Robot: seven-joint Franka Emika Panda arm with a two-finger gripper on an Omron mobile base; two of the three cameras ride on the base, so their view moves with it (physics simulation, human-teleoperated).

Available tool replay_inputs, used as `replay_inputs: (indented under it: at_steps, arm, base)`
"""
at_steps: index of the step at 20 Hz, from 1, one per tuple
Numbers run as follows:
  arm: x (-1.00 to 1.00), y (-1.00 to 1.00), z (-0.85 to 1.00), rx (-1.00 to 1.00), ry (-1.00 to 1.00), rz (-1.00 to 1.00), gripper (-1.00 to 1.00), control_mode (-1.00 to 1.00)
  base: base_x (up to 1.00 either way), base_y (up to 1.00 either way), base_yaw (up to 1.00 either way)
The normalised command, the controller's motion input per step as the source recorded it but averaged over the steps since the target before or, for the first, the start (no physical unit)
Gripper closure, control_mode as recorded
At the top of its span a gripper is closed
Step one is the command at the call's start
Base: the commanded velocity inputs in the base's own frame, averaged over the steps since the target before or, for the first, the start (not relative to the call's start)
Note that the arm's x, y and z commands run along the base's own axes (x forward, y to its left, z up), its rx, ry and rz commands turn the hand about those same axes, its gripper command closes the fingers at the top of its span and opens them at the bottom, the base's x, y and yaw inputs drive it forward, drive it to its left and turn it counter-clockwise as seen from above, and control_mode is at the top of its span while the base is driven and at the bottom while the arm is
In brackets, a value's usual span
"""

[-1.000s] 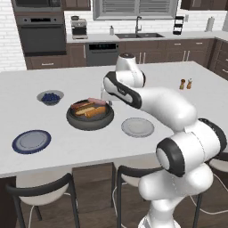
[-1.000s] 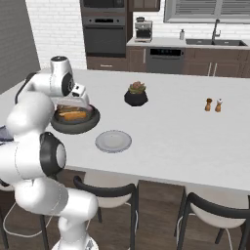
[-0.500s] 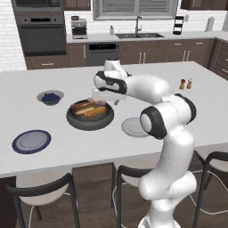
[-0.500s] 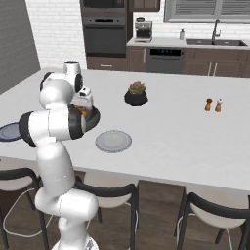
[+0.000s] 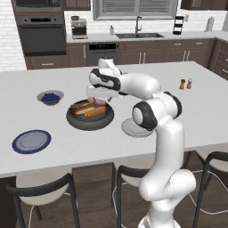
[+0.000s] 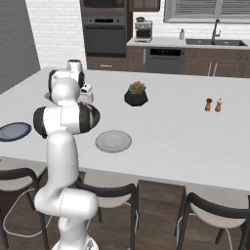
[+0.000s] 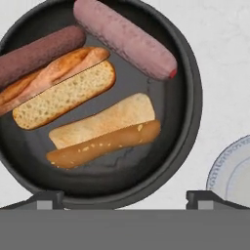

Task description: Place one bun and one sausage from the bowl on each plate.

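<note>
Base views flank the counter (image 5: 53,129) — hand view looks straight down, close

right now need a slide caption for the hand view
Open gripper hovering above the dark bowl holding two buns and two sausages.

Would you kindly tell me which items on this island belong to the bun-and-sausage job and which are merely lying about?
Part of the job: bowl with two buns and two sausages; blue-rimmed plate; light grey plate; open gripper above the bowl.

Just lying about: small bowl of berries; potted plant; two shakers.
</note>
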Motion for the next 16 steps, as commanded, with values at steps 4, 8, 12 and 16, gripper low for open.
replay_inputs:
  at_steps: [4,8,12,16]
  arm:
    - [-0.35,0.07,-0.38,0.03,-0.19,0.00,-1.00,-1.00]
    - [0.00,0.21,-0.46,0.02,-0.07,0.00,-1.00,-1.00]
    - [0.00,0.17,-0.46,0.00,-0.03,0.00,-1.00,-1.00]
    - [0.00,0.20,-0.28,0.00,-0.06,0.00,-1.00,-1.00]
  base:
    - [0.00,0.00,0.00]
    - [0.00,0.00,0.00]
    - [0.00,0.00,0.00]
    - [0.00,0.00,0.00]
